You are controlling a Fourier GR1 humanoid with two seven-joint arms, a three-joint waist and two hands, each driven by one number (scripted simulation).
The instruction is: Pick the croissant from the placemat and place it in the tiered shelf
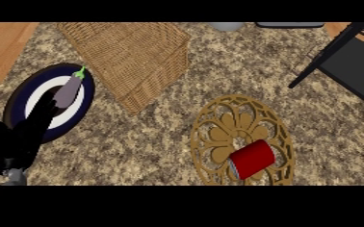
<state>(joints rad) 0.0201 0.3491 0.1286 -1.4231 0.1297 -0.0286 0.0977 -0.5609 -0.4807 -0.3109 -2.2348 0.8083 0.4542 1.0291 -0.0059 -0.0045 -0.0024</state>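
Observation:
No croissant shows in the head view. A round golden openwork placemat [213, 125] lies at the lower right, and a red can [251, 159] lies on its side on it. The black frame of the tiered shelf [328, 57] comes in at the upper right. My left hand [30, 133] is at the lower left, its fingers stretched out over a dark blue and white plate [18, 101]. The fingertips end right beside a purple eggplant [69, 90] that lies on that plate. My right hand does not show.
A woven wicker mat [131, 53] lies at the upper middle-left on the speckled counter. A grey object [226, 26] and a dark flat item [288, 24] sit at the far edge. Wooden floor shows at the upper left corner.

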